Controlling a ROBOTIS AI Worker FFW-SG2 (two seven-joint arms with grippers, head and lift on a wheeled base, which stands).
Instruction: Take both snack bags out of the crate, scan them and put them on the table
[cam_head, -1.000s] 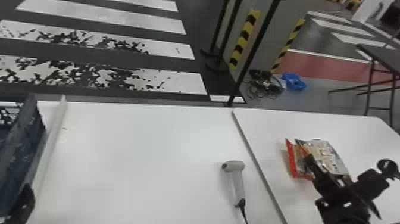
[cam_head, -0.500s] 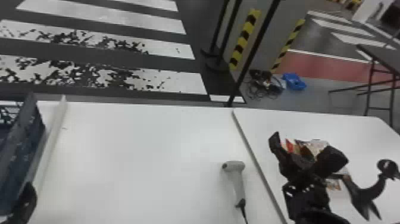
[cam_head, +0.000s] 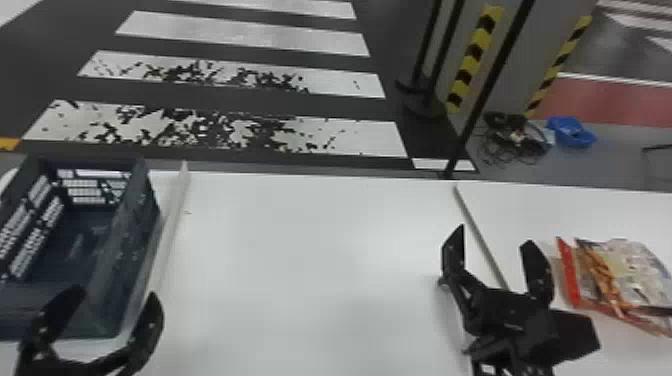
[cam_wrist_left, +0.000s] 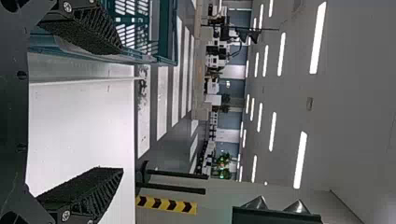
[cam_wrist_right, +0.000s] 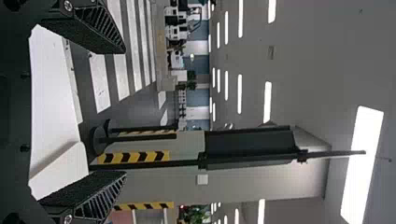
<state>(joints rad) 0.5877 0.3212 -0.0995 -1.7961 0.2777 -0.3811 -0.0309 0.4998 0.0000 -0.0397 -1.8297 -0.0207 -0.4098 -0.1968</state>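
Note:
In the head view my right gripper (cam_head: 495, 239) is open above the seam between two table sections, left of the snack bags (cam_head: 617, 280), which lie overlapping with a red edge. My left gripper (cam_head: 115, 294) stands open at the near right corner of the dark blue crate (cam_head: 135, 215); the part of the crate's floor in sight is bare. In the left wrist view nothing is between the fingers of the left gripper (cam_wrist_left: 122, 110), and the crate (cam_wrist_left: 168, 32) is beyond one of them. The right wrist view has the right gripper (cam_wrist_right: 125, 112) with an unfilled gap. The scanner is hidden.
A white table (cam_head: 310, 250) spreads between crate and bags, with a pale raised strip (cam_head: 172, 225) beside the crate. Past its far edge stand thin black posts (cam_head: 487, 90); cables and a blue item (cam_head: 570, 132) lie on the floor.
The head view has swung left, bringing more of the crate in. My right gripper has left the snack bags and moved left, over the scanner's spot. The left gripper has come farther into view.

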